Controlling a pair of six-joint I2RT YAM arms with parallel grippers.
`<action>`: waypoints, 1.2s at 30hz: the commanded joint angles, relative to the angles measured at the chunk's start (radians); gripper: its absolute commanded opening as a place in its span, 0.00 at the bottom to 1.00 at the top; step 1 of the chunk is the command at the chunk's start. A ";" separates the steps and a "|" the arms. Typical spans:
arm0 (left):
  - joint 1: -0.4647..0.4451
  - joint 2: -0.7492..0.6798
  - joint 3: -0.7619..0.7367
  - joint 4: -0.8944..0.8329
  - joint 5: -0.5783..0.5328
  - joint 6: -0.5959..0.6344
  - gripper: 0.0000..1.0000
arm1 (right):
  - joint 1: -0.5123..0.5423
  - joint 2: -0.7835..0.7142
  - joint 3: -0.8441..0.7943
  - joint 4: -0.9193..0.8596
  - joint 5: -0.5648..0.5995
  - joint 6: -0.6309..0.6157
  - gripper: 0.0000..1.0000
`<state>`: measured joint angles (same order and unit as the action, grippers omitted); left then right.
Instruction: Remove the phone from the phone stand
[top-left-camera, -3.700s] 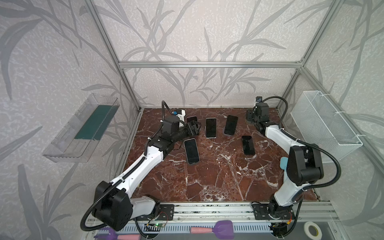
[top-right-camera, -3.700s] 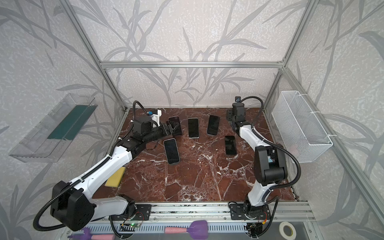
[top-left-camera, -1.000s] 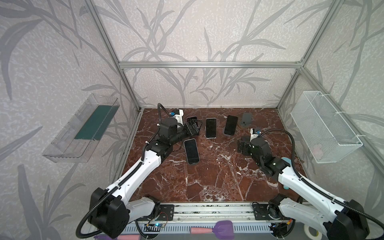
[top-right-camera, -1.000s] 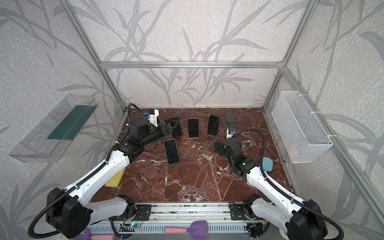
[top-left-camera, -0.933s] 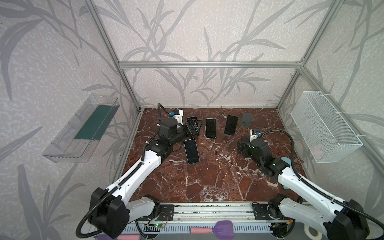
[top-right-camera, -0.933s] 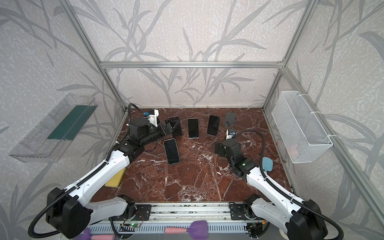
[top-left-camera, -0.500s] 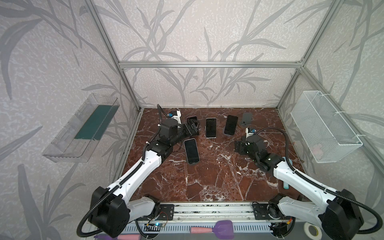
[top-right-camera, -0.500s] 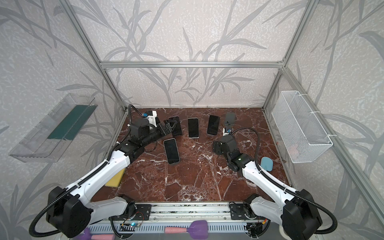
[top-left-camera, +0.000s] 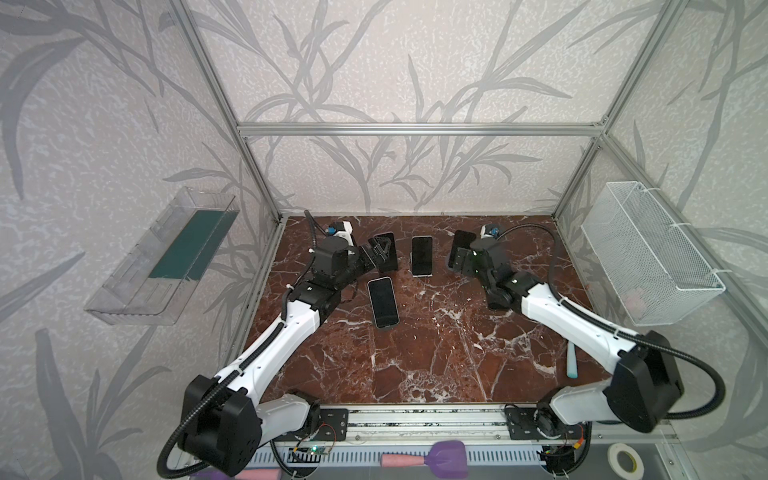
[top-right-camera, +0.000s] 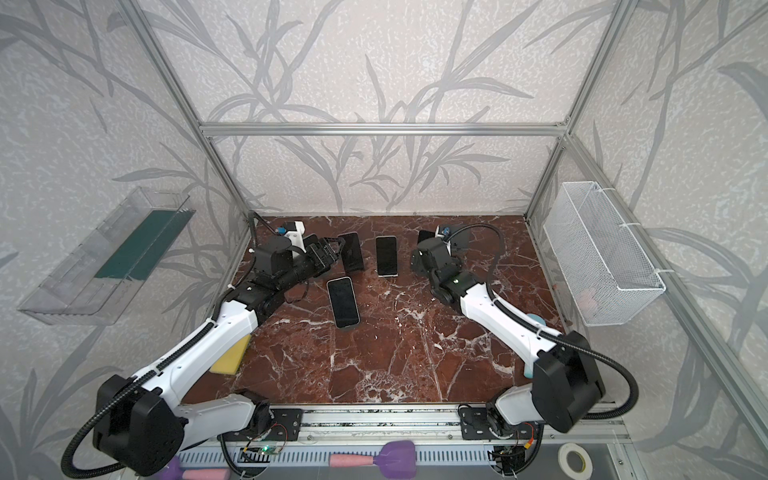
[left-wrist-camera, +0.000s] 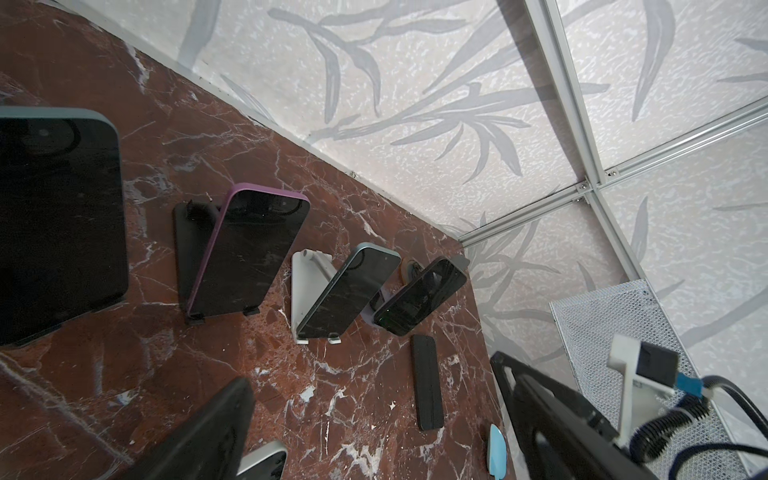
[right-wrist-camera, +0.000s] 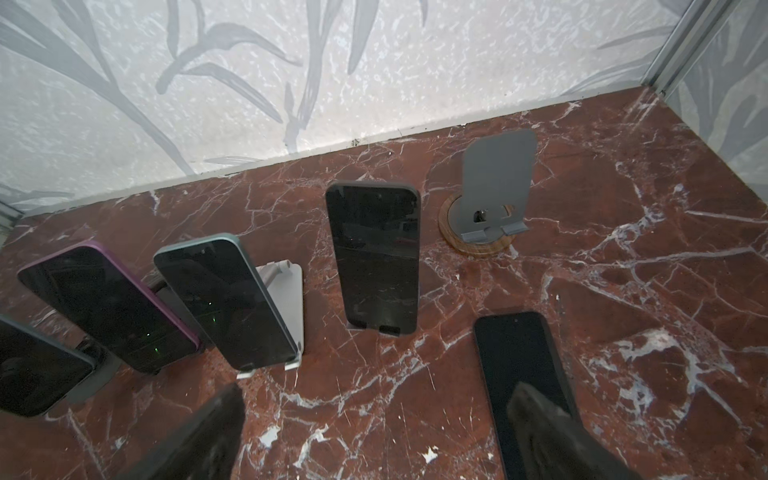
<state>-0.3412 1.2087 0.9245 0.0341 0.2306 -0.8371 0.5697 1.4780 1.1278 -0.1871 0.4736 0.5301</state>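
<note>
Left gripper (left-wrist-camera: 372, 374) and right gripper (right-wrist-camera: 376, 392) gape empty; right finger (right-wrist-camera: 552, 440) hides part of the flat phone (right-wrist-camera: 515, 345) near the bare stand (right-wrist-camera: 496, 174).

White wire basket (top-left-camera: 648, 266) well right of right gripper (top-left-camera: 457, 261), clear shelf (top-left-camera: 137, 282) well left of left gripper (top-left-camera: 380, 254), yellow sponge (top-right-camera: 228, 357) well nearer the front rail.

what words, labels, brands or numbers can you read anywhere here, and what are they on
None: no word, brand or number can be read in any view.
The phones, such as the upright phone, have dark, blank screens.
The empty stand bears no mark.
Any print on the circuit board by the front rail is too small to read.
</note>
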 joint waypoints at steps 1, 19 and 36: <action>0.022 -0.002 -0.011 0.034 0.029 -0.024 0.96 | -0.003 0.103 0.134 -0.077 0.117 0.013 0.99; 0.120 0.041 -0.011 0.109 0.147 -0.086 0.94 | -0.040 0.439 0.540 -0.332 0.208 0.156 0.99; 0.120 0.062 -0.011 0.146 0.197 -0.112 0.93 | -0.091 0.587 0.645 -0.302 0.112 0.066 0.99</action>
<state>-0.2234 1.2610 0.9245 0.1486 0.4026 -0.9344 0.4801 2.0312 1.7393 -0.4919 0.6037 0.6132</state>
